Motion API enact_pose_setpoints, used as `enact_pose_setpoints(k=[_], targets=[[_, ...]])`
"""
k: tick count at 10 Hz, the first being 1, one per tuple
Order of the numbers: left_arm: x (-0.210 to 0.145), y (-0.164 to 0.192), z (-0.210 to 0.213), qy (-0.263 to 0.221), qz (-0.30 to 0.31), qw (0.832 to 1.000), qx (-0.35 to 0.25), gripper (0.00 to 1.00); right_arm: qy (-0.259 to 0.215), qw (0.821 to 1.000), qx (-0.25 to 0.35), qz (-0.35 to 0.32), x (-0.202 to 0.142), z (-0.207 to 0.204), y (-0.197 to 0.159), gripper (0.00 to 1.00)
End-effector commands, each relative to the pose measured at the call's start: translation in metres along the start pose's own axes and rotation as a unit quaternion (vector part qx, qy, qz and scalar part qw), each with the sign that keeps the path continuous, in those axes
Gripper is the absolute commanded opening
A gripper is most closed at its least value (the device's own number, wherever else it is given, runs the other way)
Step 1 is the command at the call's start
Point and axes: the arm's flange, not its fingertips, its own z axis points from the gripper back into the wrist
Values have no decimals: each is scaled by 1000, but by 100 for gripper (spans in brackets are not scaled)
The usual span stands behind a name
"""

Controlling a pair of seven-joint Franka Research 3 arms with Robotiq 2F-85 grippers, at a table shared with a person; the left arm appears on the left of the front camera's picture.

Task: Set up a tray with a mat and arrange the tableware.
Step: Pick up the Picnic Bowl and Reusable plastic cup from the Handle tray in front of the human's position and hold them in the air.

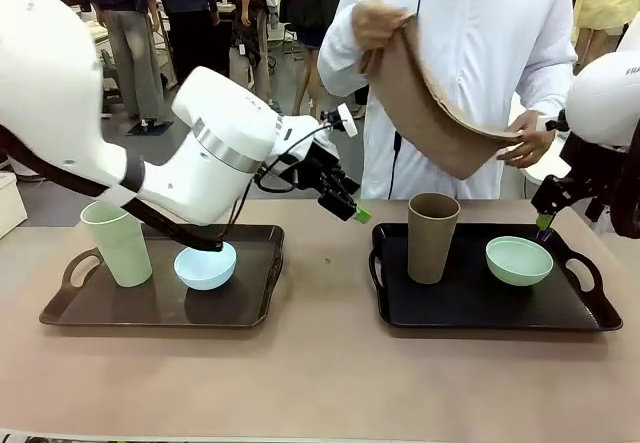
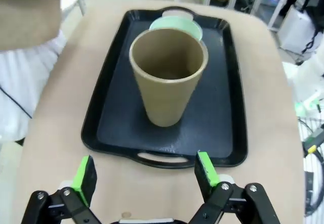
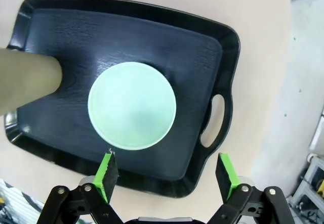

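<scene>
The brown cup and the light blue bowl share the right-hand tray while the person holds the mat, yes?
Not quite: the front view shows the bowl beside the brown cup on that tray is mint green. The person does hold the mat.

The black tray (image 3: pixel 202 47) is grained and slightly glossy; the brown cup (image 2: pixel 169 92) and mint bowl (image 3: pixel 131 105) look matt plastic; the mat (image 1: pixel 430 113) is cloth.

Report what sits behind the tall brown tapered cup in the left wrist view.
A small mint green round bowl sits behind the tall brown tapered cup, on the same black plastic tray. The cup covers the bowl's near part; its far rim shows.
</scene>
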Motion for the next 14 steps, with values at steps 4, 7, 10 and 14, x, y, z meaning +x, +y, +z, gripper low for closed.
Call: enact_pose_setpoints(k=[4, 7, 10, 14], targets=[[-9, 12, -51, -33, -25, 998, -54, 100, 21, 1000, 17, -16, 24, -49, -17, 100], [-9, 5, -86, -25, -36, 995, -92, 100, 29, 999, 23, -9, 28, -61, -13, 100], [3, 1, -94, -50, -55, 995, -72, 100, 38, 999, 12, -11, 21, -62, -12, 100], [4, 0, -104, -30, -32, 995, -86, 100, 45, 999, 28, -5, 29, -76, -10, 100]])
